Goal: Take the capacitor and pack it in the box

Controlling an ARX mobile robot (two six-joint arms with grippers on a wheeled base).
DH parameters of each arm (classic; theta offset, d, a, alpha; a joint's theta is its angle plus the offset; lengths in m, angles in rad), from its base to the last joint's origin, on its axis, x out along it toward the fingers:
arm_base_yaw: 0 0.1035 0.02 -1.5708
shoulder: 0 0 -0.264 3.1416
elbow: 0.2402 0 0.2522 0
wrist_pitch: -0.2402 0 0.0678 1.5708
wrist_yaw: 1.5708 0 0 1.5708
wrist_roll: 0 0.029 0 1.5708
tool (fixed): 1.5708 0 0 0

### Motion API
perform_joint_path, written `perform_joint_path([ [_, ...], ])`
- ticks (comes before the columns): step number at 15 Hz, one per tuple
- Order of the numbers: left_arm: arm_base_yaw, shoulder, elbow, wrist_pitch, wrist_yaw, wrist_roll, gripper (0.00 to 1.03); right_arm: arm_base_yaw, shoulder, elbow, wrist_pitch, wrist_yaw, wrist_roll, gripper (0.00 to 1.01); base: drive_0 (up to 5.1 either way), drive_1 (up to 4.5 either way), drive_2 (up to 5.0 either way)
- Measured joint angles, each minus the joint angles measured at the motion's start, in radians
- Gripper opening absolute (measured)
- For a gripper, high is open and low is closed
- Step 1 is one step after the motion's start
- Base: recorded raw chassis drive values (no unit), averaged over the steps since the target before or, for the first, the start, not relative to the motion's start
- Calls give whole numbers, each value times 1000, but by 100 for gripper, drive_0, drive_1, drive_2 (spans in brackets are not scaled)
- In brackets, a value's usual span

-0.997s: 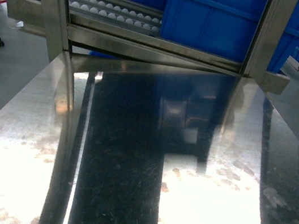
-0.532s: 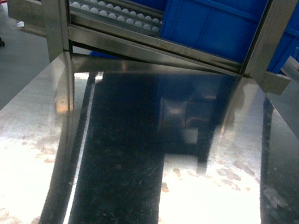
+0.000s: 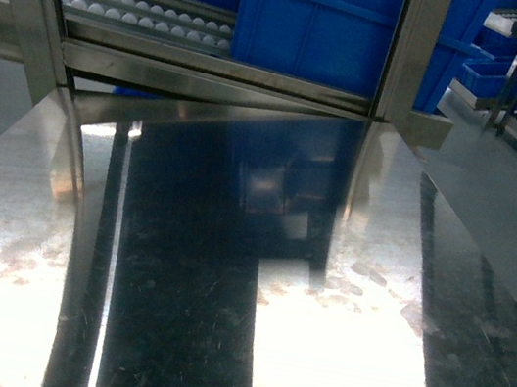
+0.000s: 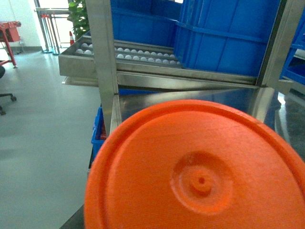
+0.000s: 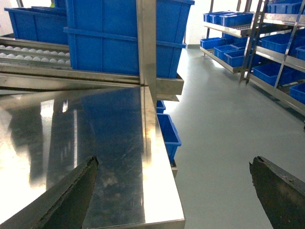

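Left wrist view is blocked by an orange disc (image 4: 200,176); right end effector (image 5: 174,191) gapes wide beside blue crates (image 5: 124,36).

Neither arm is being shown in the head view. The right gripper (image 5: 174,191) is being held with its jaws spread wide apart, its two dark fingers (image 5: 66,195) being seen at the lower corners of the right wrist view, nothing between them. The left gripper is not being shown.
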Motion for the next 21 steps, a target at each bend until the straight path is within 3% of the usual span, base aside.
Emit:
perform_joint_path([
  [21, 0, 0, 0, 0, -1, 0, 43, 0, 0, 0, 0, 0, 0, 98, 0, 0, 0],
])
